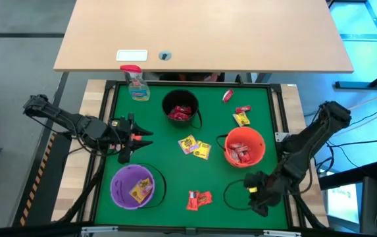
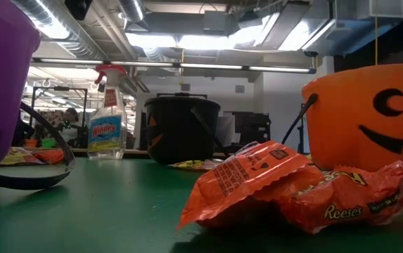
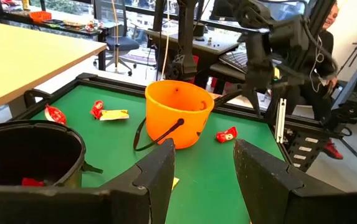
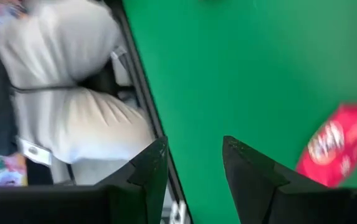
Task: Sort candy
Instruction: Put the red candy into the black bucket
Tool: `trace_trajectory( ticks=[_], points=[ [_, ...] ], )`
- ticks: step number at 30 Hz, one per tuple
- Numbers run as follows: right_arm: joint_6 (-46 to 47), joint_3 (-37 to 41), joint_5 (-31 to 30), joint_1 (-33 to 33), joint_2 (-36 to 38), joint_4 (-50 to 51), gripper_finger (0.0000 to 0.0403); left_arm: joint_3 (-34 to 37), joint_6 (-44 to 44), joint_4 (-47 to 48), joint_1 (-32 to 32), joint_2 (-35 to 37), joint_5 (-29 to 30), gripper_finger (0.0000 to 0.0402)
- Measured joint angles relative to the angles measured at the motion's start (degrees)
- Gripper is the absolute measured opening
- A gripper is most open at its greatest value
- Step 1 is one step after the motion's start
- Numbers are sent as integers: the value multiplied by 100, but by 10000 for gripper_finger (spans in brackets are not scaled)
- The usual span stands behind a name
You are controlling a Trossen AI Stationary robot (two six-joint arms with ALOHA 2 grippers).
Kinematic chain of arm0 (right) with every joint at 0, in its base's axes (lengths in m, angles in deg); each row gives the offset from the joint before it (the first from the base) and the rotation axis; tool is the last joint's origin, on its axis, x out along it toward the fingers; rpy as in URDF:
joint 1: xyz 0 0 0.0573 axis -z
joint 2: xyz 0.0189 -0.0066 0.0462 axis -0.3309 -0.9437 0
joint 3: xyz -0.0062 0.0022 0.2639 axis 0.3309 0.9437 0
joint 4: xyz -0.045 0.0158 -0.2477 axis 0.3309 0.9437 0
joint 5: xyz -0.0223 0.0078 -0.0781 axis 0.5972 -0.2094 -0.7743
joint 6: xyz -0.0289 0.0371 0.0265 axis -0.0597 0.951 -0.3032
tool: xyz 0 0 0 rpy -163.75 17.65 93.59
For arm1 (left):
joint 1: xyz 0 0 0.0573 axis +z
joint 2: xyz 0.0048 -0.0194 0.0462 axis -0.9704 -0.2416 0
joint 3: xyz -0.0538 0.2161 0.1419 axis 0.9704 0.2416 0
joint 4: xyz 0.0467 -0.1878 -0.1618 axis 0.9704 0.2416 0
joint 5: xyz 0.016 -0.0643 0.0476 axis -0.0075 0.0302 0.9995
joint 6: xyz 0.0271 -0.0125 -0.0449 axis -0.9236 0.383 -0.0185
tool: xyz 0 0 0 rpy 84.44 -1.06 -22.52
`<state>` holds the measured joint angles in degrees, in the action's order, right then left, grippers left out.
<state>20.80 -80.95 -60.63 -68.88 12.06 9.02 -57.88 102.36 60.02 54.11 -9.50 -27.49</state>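
The green table [image 1: 175,164] has three buckets on it. The black bucket [image 1: 180,107] sits near 12 o'clock with red candy inside. The orange bucket [image 1: 244,146] is at 3 o'clock and holds red candy too. The purple bucket [image 1: 133,186] is at 7 o'clock with a yellow candy in it.

More candy lies loose on the green. Two yellow candies [image 1: 195,147] lie right in the middle. An orange-red pair [image 1: 199,199] lies at 6 o'clock, close to the low camera. A red one [image 1: 227,96] lies at 1 o'clock, and a red and a yellow one [image 1: 241,115] lie just above the orange bucket.

The left gripper [image 1: 141,136] hangs at 9 o'clock, pointing at the middle. Its fingers [image 3: 159,174] are apart and hold nothing.

The right gripper [image 1: 249,186] is low at 5 o'clock, below the orange bucket. Its fingers [image 4: 150,168] are apart too, with nothing between them. A red candy [image 4: 340,146] lies just beside it.

A spray bottle [image 1: 135,82] stands at 11 o'clock.
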Motion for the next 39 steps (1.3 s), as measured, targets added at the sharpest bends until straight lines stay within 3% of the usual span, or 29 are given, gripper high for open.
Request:
trace_trajectory(
  ticks=[8,21,31,39],
  points=[
    [522,2,33,-313,-332,166,149,0,7,4,0,0,0,156],
    [510,2,-173,-296,-332,640,149,0,98,9,0,0,2,156],
    [531,6,-628,-294,-332,1060,149,0,101,9,0,0,2,156],
    [505,11,-1024,-294,-332,575,159,0,101,9,0,0,2,156]
  ],
)
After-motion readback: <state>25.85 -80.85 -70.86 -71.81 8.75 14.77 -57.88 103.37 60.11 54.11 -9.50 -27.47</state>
